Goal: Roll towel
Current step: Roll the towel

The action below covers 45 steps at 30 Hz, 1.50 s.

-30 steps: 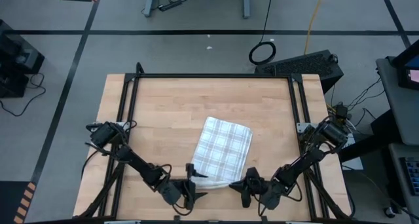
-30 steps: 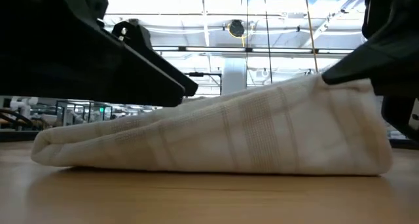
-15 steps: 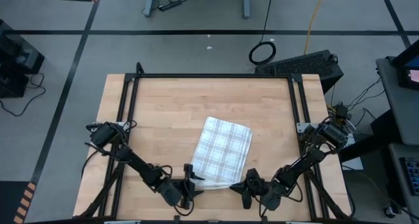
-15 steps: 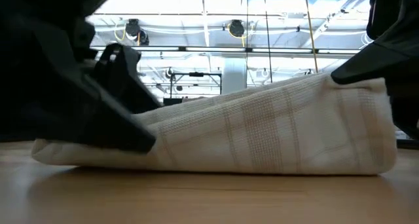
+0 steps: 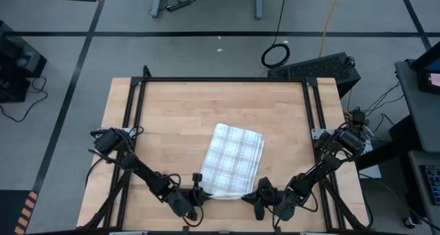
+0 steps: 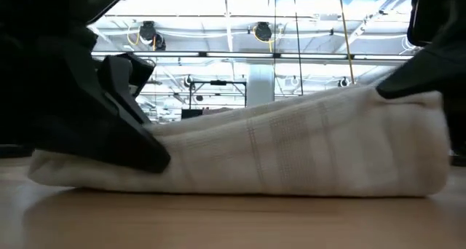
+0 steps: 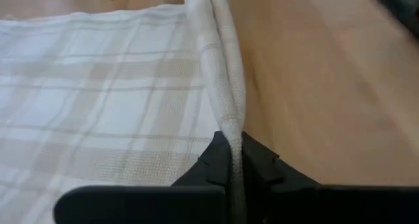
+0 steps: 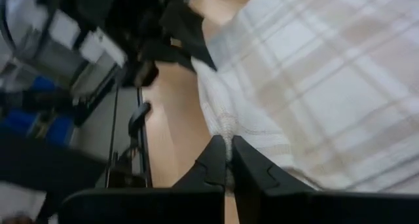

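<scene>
Roll barely begun: towel (image 5: 234, 160) lies folded flat as a plaid rectangle near the middle of the desk (image 5: 172, 111), toward the front edge, no rolled tube visible yet. Left hand (image 5: 197, 191) is clenched on the towel's near left corner; the left wrist view shows its fingers pinching the thick folded edge. Right hand (image 5: 256, 194) is clenched on the near right corner, with cloth caught between its fingers in the right wrist view. In the low view the near edge sits raised off the wood on the right-hand side and lower on the left, so grasping looks done and the whole rolling motion is left, plus release.

Towel's long axis runs from the front edge away toward the far side of the desk, tilted slightly rightward at the far end; short near edge faces the arms, spanning between both hands
</scene>
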Available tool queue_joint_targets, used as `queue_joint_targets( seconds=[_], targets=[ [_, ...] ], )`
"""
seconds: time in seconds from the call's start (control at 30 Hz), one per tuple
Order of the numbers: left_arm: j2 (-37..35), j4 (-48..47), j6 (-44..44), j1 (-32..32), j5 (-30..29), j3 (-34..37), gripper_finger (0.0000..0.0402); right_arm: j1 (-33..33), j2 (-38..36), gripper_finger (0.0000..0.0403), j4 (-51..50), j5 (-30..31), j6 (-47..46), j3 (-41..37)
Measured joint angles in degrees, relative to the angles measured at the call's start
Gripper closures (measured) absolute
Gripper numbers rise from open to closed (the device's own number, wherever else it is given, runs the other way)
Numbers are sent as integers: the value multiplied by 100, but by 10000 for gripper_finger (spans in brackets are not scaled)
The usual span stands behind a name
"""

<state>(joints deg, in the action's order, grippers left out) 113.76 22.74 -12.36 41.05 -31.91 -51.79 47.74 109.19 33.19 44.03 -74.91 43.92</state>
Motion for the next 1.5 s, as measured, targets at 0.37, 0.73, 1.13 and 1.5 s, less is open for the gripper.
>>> queue_joint_targets(
  seconds=[0.37,0.73,1.13,1.5],
  targets=[
    [-582,-667,-1427,-835,2385,-2,393,115,0,321,-17,-347,1836,123],
    [-515,-727,-2452,-1720,4234,-2,393,415,24,172,-1502,180,4555,1112],
    [-514,-679,-2927,-1892,4604,0,393,290,1203,165,-4380,574,4282,3049],
    [-512,-684,-2934,-1881,4674,0,393,62,1770,250,-6104,663,3621,3936]
  ],
)
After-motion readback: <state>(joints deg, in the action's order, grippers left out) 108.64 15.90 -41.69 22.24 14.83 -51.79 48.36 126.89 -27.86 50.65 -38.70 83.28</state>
